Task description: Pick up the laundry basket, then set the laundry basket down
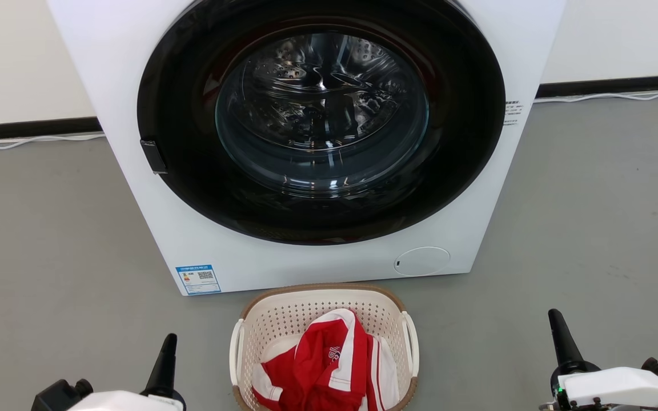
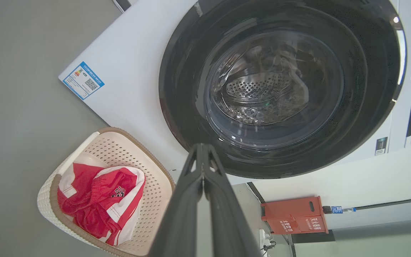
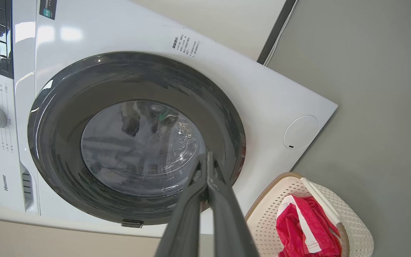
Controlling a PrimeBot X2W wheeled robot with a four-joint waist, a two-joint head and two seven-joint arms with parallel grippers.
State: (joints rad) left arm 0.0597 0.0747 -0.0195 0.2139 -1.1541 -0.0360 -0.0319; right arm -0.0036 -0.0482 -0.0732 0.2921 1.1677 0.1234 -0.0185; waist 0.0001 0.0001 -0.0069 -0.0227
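— Where's the laundry basket [image 1: 283, 319]?

— On the floor against the washer [image 1: 135, 68], between my arms. Left gripper [image 1: 169, 342] and right gripper [image 1: 554, 319] — both clenched, empty, flanking it, presumably for its handles.

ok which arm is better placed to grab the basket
Neither clearly. The laundry basket sits centred on the floor between the left gripper and right gripper, jaws shut on both; the left looks slightly closer to its handle.
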